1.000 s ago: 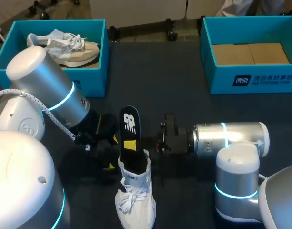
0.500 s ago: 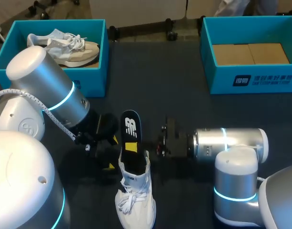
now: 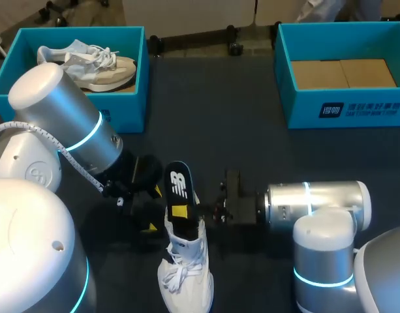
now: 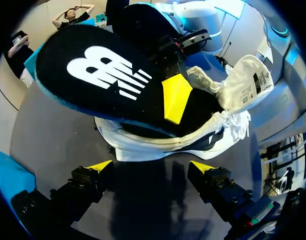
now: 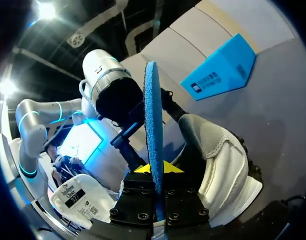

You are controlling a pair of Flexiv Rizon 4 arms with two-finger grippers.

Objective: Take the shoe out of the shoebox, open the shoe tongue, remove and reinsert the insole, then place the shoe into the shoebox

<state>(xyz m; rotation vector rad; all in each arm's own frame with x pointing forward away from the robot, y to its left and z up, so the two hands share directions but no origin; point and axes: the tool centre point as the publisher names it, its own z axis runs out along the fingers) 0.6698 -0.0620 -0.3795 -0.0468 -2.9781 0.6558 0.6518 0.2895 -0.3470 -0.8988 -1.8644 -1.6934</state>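
One black insole (image 3: pixel 178 189) stands half out of the white shoe (image 3: pixel 184 274) on the table (image 3: pixel 252 143) between my arms, well apart from the empty shoebox (image 3: pixel 304 111); my right gripper (image 5: pixel 155 169) is clamped on the insole's edge, and my left gripper (image 4: pixel 152 167) hangs spread wide just beside the shoe. I judge the insole light and floppy, best pinched low, and the shoe soft, best steadied at its stiffer heel. A white logo (image 4: pixel 110 70) on the insole and a printed tongue tag (image 4: pixel 258 80) show; I leave them unread.
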